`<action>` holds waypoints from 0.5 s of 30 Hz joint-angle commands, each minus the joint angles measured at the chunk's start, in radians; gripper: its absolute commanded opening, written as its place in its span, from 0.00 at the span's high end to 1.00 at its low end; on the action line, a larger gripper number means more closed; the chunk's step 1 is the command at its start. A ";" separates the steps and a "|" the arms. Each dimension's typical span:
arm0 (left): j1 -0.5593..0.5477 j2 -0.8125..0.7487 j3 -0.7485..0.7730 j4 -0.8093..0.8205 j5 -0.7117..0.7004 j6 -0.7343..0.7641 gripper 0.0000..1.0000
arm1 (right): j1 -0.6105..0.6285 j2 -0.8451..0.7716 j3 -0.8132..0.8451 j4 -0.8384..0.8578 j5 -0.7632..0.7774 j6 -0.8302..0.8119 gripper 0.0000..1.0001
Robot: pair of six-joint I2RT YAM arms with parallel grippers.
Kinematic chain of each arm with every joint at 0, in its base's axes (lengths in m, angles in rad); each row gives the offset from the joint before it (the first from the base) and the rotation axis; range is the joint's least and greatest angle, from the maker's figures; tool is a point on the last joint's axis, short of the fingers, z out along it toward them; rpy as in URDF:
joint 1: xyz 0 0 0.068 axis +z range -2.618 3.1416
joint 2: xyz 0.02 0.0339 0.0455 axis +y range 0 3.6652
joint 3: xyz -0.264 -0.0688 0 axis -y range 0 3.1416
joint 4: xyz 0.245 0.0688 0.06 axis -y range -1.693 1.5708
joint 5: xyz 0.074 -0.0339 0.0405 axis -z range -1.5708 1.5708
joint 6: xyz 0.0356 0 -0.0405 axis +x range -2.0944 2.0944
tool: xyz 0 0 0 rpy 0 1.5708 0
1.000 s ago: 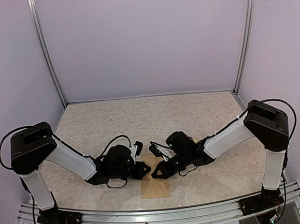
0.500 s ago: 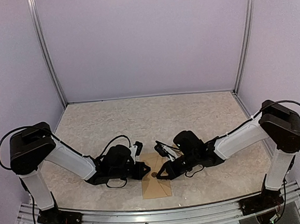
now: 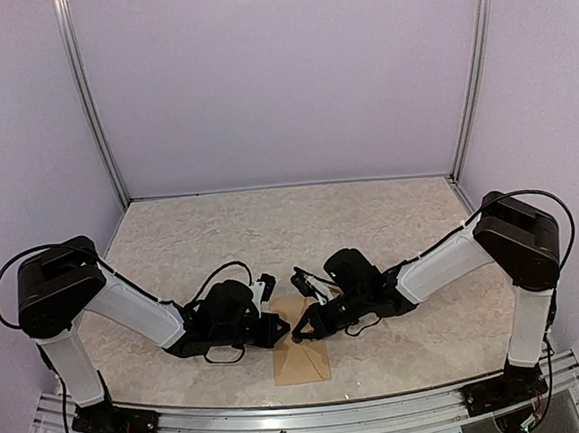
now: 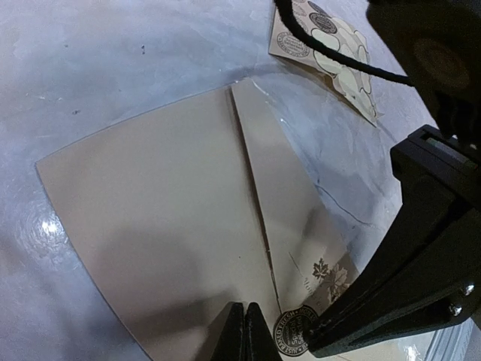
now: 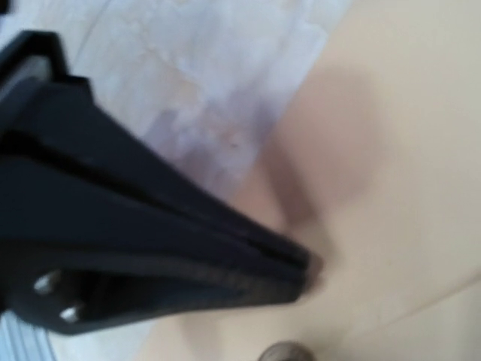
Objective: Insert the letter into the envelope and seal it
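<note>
The tan envelope (image 3: pixel 301 361) lies flat near the front edge with its flap folded down (image 4: pixel 173 226). A round dark sticker (image 4: pixel 297 335) sits on the flap seam. My left gripper (image 3: pixel 283 329) is shut, its tips (image 4: pixel 242 331) resting on the envelope just left of the sticker. My right gripper (image 3: pixel 299 333) is shut, and its tip (image 4: pixel 316 342) touches the sticker's right edge. The right wrist view is blurred: the left gripper's shut fingers (image 5: pixel 225 248) reach in over the envelope (image 5: pixel 406 150). The letter is out of view.
A card of round gold and brown stickers (image 4: pixel 323 37) lies on the marbled table (image 3: pixel 270 228) just beyond the envelope, under the right wrist. The metal front rail (image 3: pixel 305 408) runs close in front of the envelope's near edge.
The right gripper drew back to the right, uncovering the sticker on the envelope, then came back left onto it. The left arm has not moved.
</note>
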State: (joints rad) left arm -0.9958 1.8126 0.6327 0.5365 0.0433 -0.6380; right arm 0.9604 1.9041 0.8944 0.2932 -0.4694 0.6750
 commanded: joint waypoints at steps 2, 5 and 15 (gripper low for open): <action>-0.009 -0.006 -0.014 -0.049 -0.010 0.019 1.00 | -0.004 0.062 0.048 -0.040 0.000 0.010 1.00; -0.009 -0.005 -0.014 -0.049 -0.011 0.018 1.00 | -0.005 0.081 0.057 -0.065 0.003 0.015 1.00; -0.008 -0.003 -0.022 -0.049 -0.018 0.015 1.00 | -0.045 0.036 -0.025 -0.118 0.056 0.069 1.00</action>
State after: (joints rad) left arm -0.9974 1.8126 0.6315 0.5362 0.0425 -0.6376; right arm 0.9417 1.9549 0.9245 0.2619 -0.4664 0.7200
